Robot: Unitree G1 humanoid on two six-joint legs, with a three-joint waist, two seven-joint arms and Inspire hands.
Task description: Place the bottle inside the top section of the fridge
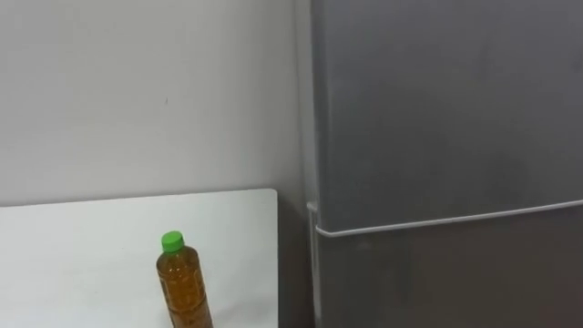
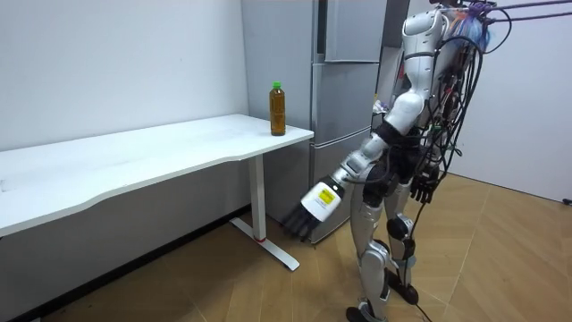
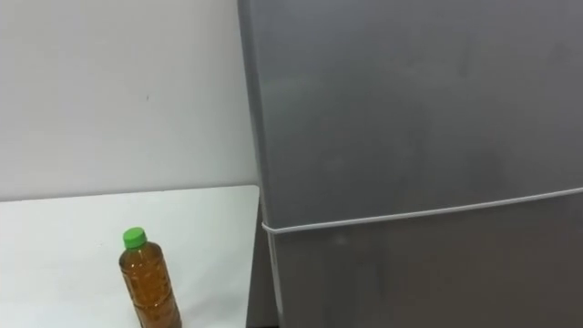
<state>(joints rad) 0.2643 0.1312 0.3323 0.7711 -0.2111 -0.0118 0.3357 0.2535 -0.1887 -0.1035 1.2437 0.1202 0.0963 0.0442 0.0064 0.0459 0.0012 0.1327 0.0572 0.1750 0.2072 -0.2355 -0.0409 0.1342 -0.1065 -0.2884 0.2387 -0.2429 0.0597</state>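
The left robot hand (image 2: 301, 221) hangs low in the centre of the room view. It is stretched forward and down below the level of the tabletop (image 2: 161, 152), fingers loose and straight, holding nothing. The right robot hand (image 2: 425, 188) hangs at the robot's side, also loose and empty.

The bottle (image 1: 185, 287), amber with a green cap, stands upright at the lower left of the eye views. It is on the end of the tabletop nearest the fridge (image 1: 446, 118) and well apart from both hands.

The fridge takes up the right of the frame. Both doors are shut, and a pale seam (image 1: 446, 219) divides the upper door from the lower.

I see three risks:
- The left hand has to rise from under the tabletop's edge and could strike the rim on the way.
- The bottle is tall and narrow and stands close to the corner, so a glancing touch could tip it off.
- I can see no handle on the upper door, so opening it may be awkward with a bottle already in hand.
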